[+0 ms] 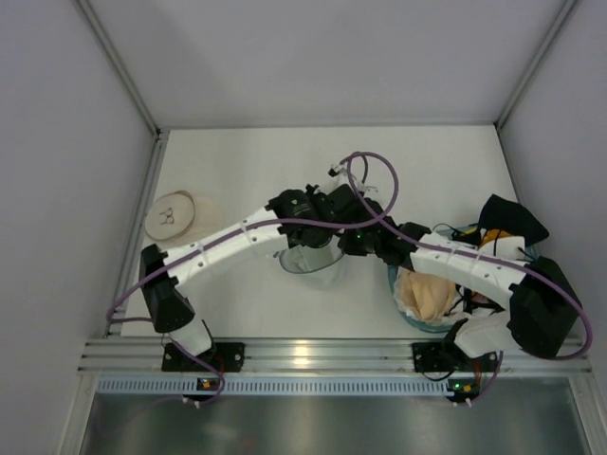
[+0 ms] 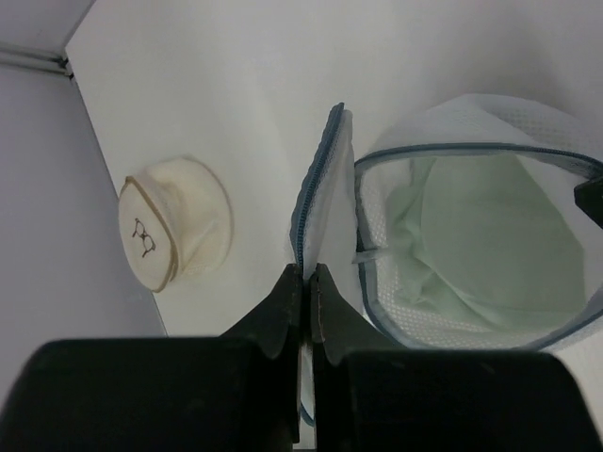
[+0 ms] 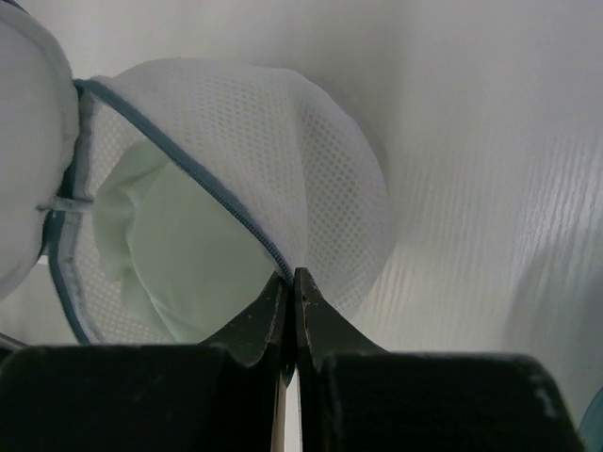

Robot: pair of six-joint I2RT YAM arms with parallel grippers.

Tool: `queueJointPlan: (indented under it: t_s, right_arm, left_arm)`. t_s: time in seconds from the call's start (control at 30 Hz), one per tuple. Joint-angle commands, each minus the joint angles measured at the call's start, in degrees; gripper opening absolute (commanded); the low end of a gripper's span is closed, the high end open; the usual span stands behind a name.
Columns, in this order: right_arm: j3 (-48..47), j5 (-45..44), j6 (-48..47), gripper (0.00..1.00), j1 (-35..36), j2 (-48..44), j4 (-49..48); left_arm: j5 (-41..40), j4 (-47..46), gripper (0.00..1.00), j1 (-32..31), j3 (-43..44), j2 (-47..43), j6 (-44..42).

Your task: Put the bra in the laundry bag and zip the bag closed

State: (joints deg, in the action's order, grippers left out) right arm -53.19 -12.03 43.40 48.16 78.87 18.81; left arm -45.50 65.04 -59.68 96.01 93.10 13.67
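Observation:
The laundry bag (image 1: 308,258), a round white mesh pouch with blue zipper trim, stands open at the table's middle under both arms. A pale green garment (image 2: 480,235), seemingly the bra, lies inside it (image 3: 179,245). My left gripper (image 2: 306,273) is shut on the edge of the bag's upright lid flap (image 2: 320,179). My right gripper (image 3: 290,275) is shut on the zipper rim of the bag's mesh wall (image 3: 311,141), on the opposite side. In the top view both sets of jaws are hidden under the wrists.
A cream round pad (image 1: 180,216) with a small dark logo lies at the left of the table (image 2: 179,226). A blue basket (image 1: 413,322) with beige and black garments sits at the right under my right arm. Grey walls enclose the table.

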Motion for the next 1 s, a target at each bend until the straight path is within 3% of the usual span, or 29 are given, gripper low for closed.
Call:
queueJointPlan:
  t_s: [0.0, 0.1, 0.13, 0.2, 0.27, 0.5, 0.6, 0.63, 0.83, 0.97]
  right_arm:
    - [0.8, 0.1, 3.6, 0.00, -1.8, -4.0, -3.4]
    - [2.4, -0.2, 4.6, 0.00, -2.5, -6.0, -3.3]
    - [3.3, -0.1, 4.8, 0.00, -2.6, -6.9, -3.7]
    - [4.0, 0.5, 5.0, 0.00, -3.7, -7.4, -3.8]
    - [4.8, 1.7, 5.1, 0.00, -4.5, -8.0, -4.6]
    - [6.0, 4.2, 3.5, 0.00, -6.0, -7.8, -7.8]
    - [6.7, 5.7, 2.1, 0.00, -7.2, -7.9, -9.0]
    - [6.7, 6.8, 1.6, 0.00, -7.6, -7.9, -9.2]
    - [6.3, 9.0, -0.5, 0.00, -9.0, -8.0, -9.8]
    - [7.1, 11.2, -0.7, 0.00, -9.8, -7.7, -11.0]
  left_arm:
    - [-1.9, 1.9, 0.00, -2.3, 1.0, 3.5, 1.7]
    - [1.0, 1.9, 0.19, -3.8, 3.3, 4.9, 4.1]
    - [2.0, 1.8, 0.40, -3.9, 4.2, 5.0, 5.6]
    - [3.0, 1.6, 0.63, -3.9, 6.4, 4.0, 7.2]
    - [2.7, 1.3, 0.75, -3.9, 8.0, 2.0, 8.7]
    - [8.8, -7.8, 0.88, -3.0, 3.9, -12.1, 10.3]
    - [14.0, -12.9, 0.89, 2.3, -2.9, -21.2, 12.4]
    - [17.9, -14.0, 0.88, 6.8, -7.4, -25.4, 12.9]
    - [32.8, -24.6, 0.86, 27.8, -26.7, -30.5, 19.2]
    - [40.4, -32.1, 0.84, 31.0, -35.6, -31.0, 20.3]
